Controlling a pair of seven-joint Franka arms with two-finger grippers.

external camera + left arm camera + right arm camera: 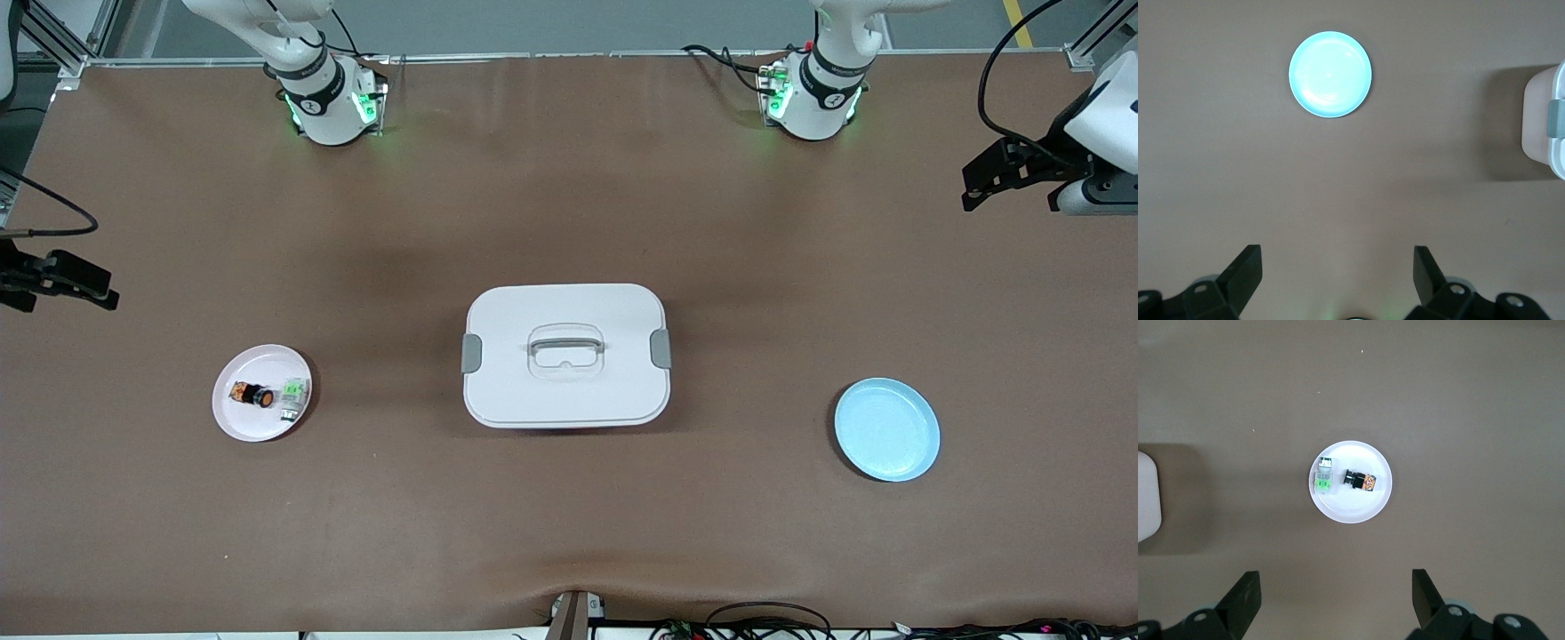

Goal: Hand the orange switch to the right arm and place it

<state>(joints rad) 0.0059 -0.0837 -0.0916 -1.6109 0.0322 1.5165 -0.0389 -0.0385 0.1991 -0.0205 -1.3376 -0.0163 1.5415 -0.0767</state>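
I see the right gripper (1331, 600) hanging high over the counter (569, 516) at its own end, fingers spread wide and empty. The orange switch (1359, 481) lies well below it on the white plate (1351, 510), on its side (green switch (1324, 479) just beside it). The left gripper (1337, 277), also spread and empty, waits high over the blue plate's end of the counter. A white lidded box (566, 356) sits between the plates.

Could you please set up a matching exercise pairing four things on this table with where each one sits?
Things:
1. tiny black-and-orange push-button switch
2. round light-blue plate
3. white lidded rectangular box
4. small green-and-clear switch

Places:
A. toward the left arm's end
B. on the pink plate, on the box's side of its neighbour
C. mid-table
D. on the pink plate, away from the box

Pairs: 1-D, 2-A, 3-C, 4-B
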